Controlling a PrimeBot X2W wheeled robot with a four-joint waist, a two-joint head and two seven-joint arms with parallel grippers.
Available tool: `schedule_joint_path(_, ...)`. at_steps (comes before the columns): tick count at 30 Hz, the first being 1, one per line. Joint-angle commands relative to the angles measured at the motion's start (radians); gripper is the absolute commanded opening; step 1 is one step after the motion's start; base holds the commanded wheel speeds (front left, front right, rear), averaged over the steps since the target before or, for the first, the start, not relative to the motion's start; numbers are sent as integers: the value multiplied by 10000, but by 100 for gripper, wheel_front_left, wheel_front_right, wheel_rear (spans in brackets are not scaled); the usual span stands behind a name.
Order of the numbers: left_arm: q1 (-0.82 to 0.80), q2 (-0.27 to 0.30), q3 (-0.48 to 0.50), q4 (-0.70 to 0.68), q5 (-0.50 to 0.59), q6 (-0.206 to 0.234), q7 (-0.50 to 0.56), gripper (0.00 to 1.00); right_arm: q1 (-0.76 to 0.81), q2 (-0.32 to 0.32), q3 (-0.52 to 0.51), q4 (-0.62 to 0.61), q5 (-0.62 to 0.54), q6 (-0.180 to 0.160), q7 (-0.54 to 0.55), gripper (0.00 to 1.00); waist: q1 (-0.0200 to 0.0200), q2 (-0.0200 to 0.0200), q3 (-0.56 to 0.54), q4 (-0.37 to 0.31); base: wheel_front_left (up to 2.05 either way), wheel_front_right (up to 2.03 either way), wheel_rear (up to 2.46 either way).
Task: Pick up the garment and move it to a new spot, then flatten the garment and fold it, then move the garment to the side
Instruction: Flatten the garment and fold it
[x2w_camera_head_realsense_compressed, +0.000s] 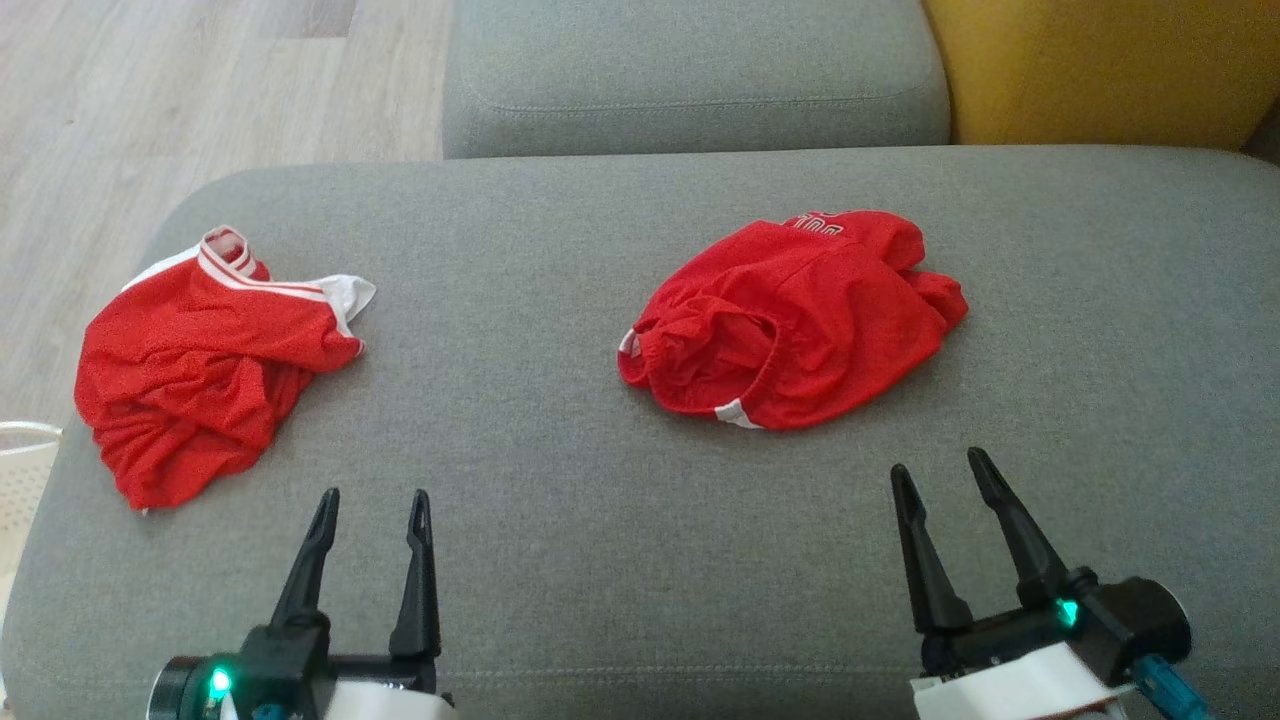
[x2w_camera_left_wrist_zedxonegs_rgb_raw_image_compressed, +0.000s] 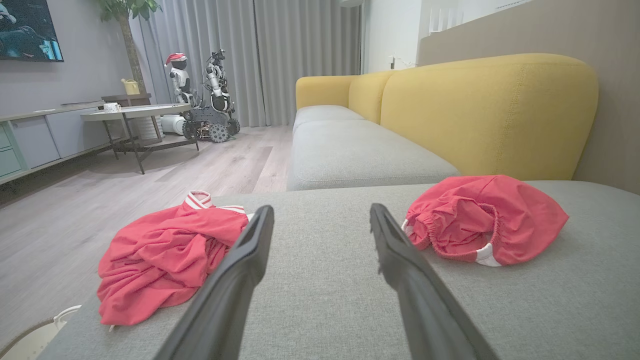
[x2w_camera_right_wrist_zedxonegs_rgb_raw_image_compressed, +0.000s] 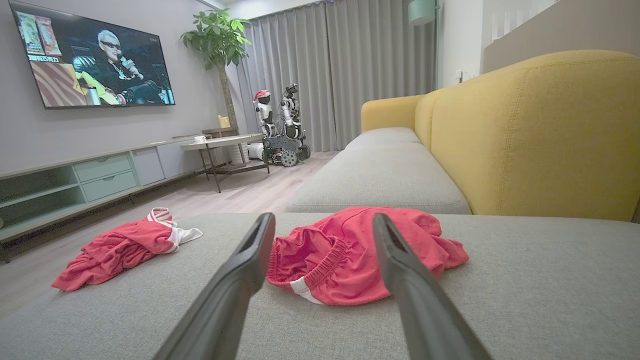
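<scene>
Two crumpled red garments lie on the grey cushion (x2w_camera_head_realsense_compressed: 620, 560). The red shorts-like garment (x2w_camera_head_realsense_compressed: 800, 320) with an elastic waistband sits right of centre, just beyond my right gripper (x2w_camera_head_realsense_compressed: 936, 462). A red garment with white trim (x2w_camera_head_realsense_compressed: 200, 370) lies near the cushion's left edge, ahead and left of my left gripper (x2w_camera_head_realsense_compressed: 375, 495). Both grippers hover open and empty over the front of the cushion. In the left wrist view my left gripper (x2w_camera_left_wrist_zedxonegs_rgb_raw_image_compressed: 321, 210) points between the trimmed garment (x2w_camera_left_wrist_zedxonegs_rgb_raw_image_compressed: 165, 255) and the shorts (x2w_camera_left_wrist_zedxonegs_rgb_raw_image_compressed: 485, 215). In the right wrist view my right gripper (x2w_camera_right_wrist_zedxonegs_rgb_raw_image_compressed: 324, 220) frames the shorts (x2w_camera_right_wrist_zedxonegs_rgb_raw_image_compressed: 345, 265).
A second grey seat cushion (x2w_camera_head_realsense_compressed: 690, 80) lies beyond, with a yellow backrest (x2w_camera_head_realsense_compressed: 1100, 70) at the far right. Wood floor (x2w_camera_head_realsense_compressed: 200, 90) runs along the left. A white basket rim (x2w_camera_head_realsense_compressed: 20, 470) stands by the cushion's left edge. A side table (x2w_camera_right_wrist_zedxonegs_rgb_raw_image_compressed: 220, 145) and other robots (x2w_camera_right_wrist_zedxonegs_rgb_raw_image_compressed: 280, 125) stand far off.
</scene>
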Motion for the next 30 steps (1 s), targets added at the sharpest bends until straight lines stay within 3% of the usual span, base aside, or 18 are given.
schedule_joint_path(1,-524,-39,248,-341,59,69,-76,100,-404,-1,199,-309,-11,63,-71,100,1,0,-2,-12,0,0,0)
schedule_joint_path(15,-714,57,-10,-247,200,-37,-76,100,-504,-1,155,-348,-22,63,-71,100,1,0,197,-256,0,0,0)
schedule_joint_path(22,-1837,277,-874,598,332,-864,-76,100,-894,-1,-38,-513,-142,63,-71,100,1,0,886,-766,0,0,0)
schedule_joint_path(30,-4507,375,-2188,2375,773,-1697,-76,100,-1697,-1,-189,-856,-292,63,-71,100,1,0,2298,-1446,0,0,0)
